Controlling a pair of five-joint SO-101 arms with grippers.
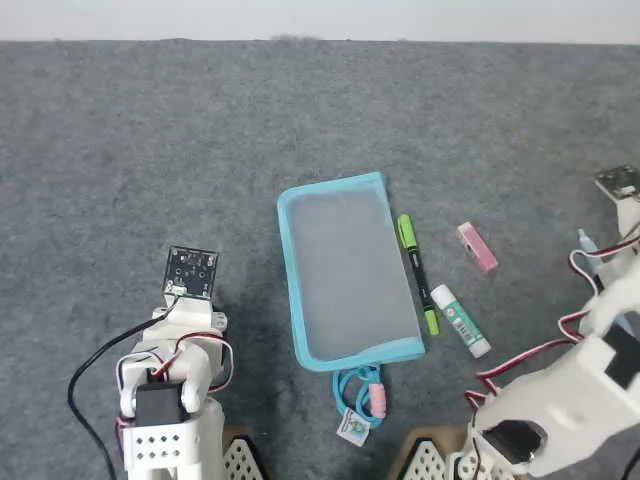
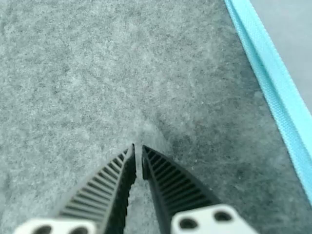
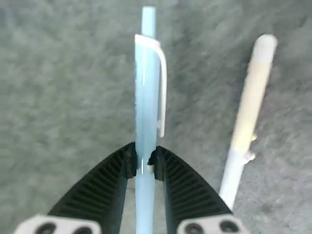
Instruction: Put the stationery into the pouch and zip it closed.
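the pouch (image 1: 345,270) lies flat in the middle of the grey mat (image 1: 150,130), its strap (image 1: 362,392) trailing from the near end. through its pale front i see nothing inside, and i can't tell from here whether the zip is open. just beside its long edge lies the green marker (image 1: 414,262), then the glue stick (image 1: 460,320) and, a little apart, the pink eraser (image 1: 477,246), all out on the mat.

further out, my right gripper (image 3: 145,163) is clenched on a light blue pen (image 3: 146,73), pinching the barrel below its white clip, low over the mat and well apart from the pouch. a pale stick (image 3: 248,107) (another pen, i'd guess) lies near it. my left gripper (image 2: 138,151) is closed with nothing in it, tips together, pointing down at the mat near the pouch's teal edge.

as i judge it, the job has barely begun: one pen grasped, nothing packed, every item to load, then the zipping.
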